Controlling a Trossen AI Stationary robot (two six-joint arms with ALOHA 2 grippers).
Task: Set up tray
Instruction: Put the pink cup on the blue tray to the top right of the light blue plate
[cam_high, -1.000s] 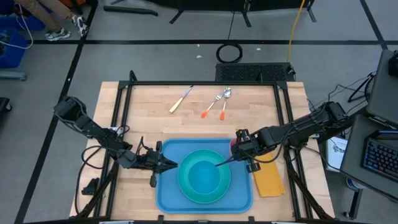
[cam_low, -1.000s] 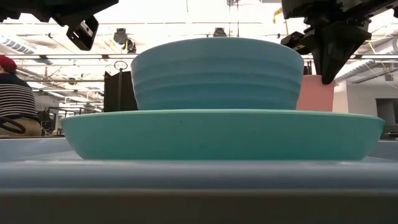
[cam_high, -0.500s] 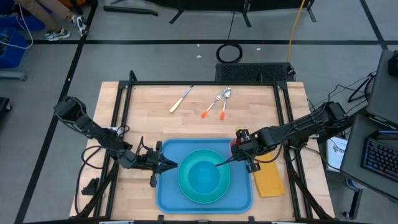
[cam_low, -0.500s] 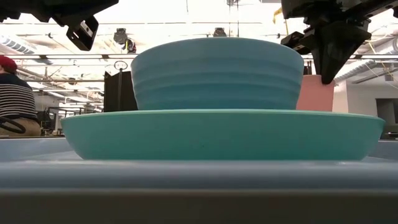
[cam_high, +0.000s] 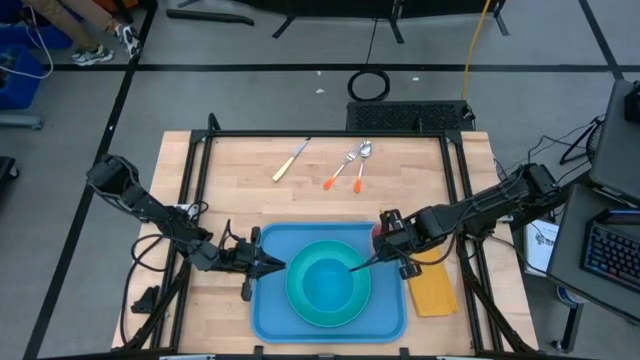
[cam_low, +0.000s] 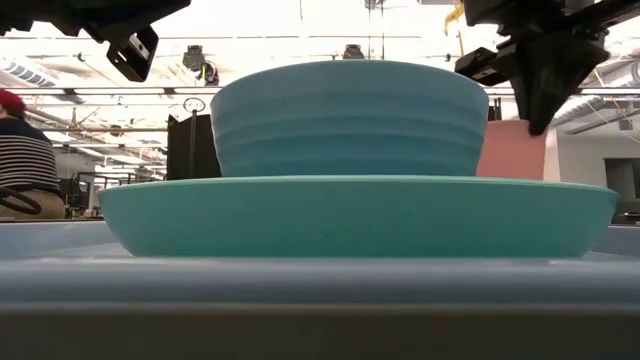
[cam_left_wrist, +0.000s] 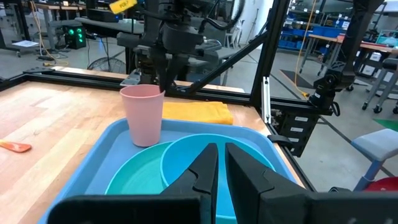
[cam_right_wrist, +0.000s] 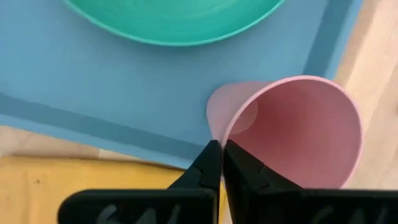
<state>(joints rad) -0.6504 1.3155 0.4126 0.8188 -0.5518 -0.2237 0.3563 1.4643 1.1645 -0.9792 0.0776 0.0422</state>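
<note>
Since a second ago, only the right hand (cam_high: 352, 267) and the pink cup have shifted: in the low view they sit slightly further from the bowl, while everything else stays put. The large flat blue plastic tray with rounded corners (cam_high: 268, 314) lies at the near edge of the wooden desk (cam_high: 420, 170), carrying a round turquoise plate (cam_low: 360, 215) with a ribbed turquoise bowl (cam_low: 350, 118) on it and a pink plastic cup (cam_left_wrist: 143, 114) standing upright in its far right corner. The step in hand appears to be setting the cup in place. To do it well, once the cup stands flat, open the right hand and lift it straight up before any sideways travel, so the fingertips do not catch the cup rim and tip it onto the plate. The right hand's fingers (cam_right_wrist: 210, 167) are fully shut, holding the cup by its rim. The left hand (cam_high: 278, 264) waits at the tray's left rim, its fingers drawn narrow and empty. A yellow-orange rectangular napkin (cam_high: 432, 289) lies on the desk just beside the tray's right edge, and cutlery (cam_high: 350, 165) rests well apart at the far side.
</note>
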